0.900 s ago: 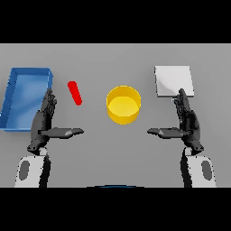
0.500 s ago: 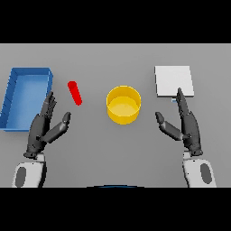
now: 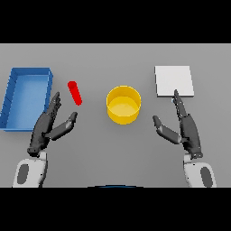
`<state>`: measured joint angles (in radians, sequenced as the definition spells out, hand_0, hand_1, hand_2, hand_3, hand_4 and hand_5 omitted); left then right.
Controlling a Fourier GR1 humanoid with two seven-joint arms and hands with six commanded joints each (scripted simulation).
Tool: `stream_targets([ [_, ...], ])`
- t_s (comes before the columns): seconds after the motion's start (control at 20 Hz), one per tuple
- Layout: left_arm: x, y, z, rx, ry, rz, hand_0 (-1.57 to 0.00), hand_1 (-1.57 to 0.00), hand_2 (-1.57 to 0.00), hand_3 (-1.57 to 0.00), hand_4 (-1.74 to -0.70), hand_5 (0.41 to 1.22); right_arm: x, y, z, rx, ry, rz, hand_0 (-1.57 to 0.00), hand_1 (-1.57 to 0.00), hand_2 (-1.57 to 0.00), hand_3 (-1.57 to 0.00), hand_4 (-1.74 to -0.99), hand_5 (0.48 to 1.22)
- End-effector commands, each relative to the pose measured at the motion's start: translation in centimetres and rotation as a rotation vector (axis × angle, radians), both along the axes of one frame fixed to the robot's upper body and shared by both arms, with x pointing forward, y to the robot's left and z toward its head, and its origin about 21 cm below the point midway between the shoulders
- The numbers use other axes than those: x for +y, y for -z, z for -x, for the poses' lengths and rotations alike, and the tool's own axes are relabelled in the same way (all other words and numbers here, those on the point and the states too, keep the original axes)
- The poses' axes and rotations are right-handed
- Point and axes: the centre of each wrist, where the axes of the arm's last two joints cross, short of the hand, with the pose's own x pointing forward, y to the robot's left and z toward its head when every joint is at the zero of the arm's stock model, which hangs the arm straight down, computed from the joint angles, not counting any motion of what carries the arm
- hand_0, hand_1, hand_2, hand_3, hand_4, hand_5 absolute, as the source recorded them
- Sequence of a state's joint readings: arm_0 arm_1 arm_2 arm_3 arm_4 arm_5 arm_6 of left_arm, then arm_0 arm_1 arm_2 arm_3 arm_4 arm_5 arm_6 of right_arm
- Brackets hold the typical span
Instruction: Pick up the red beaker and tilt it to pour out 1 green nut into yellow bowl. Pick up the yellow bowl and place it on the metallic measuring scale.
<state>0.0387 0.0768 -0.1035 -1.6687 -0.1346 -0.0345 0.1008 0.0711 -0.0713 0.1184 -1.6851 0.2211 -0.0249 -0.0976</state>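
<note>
Near red beaker (image 3: 75, 93): left robot hand (image 3: 46, 130) open, empty

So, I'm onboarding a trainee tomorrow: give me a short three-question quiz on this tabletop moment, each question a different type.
1. True or false: the red beaker lies between the blue tray and the yellow bowl.
2. Which hand is nearest the metallic scale? A) left hand B) right hand
3. Fill in: the bowl rests on the ____, not on the scale.

Key: 1 true; 2 B; 3 table.
</note>
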Motion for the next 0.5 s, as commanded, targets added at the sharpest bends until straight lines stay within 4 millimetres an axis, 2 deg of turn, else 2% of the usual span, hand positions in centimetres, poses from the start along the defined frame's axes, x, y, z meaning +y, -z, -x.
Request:
stream_targets([
  [0.0, -0.1, 0.5, -0.5, 0.019, 0.003, 0.005, 0.00, 0.00, 0.00, 0.00, -1.14, 0.643, -0.2, -0.1, 0.1, 0.005, -0.002, -0.010, 0.00, 0.00, 0.00, 0.00, -1.189, 0.626],
  [0.25, 0.1, 1.9, -4.6, 0.037, 0.001, -0.012, 0.00, 0.00, 0.00, 0.00, -1.18, 0.644, -0.2, 0.3, 0.2, 0.010, -0.009, -0.033, 0.00, 0.00, 0.00, 0.00, -1.220, 0.626],
  [0.45, -0.1, 2.3, -7.1, 0.013, 0.035, -0.023, 0.00, 0.00, 0.00, 0.00, -1.18, 0.637, -0.3, -0.2, 0.0, -0.003, -0.021, -0.028, 0.00, 0.00, 0.00, 0.00, -1.227, 0.625],
])
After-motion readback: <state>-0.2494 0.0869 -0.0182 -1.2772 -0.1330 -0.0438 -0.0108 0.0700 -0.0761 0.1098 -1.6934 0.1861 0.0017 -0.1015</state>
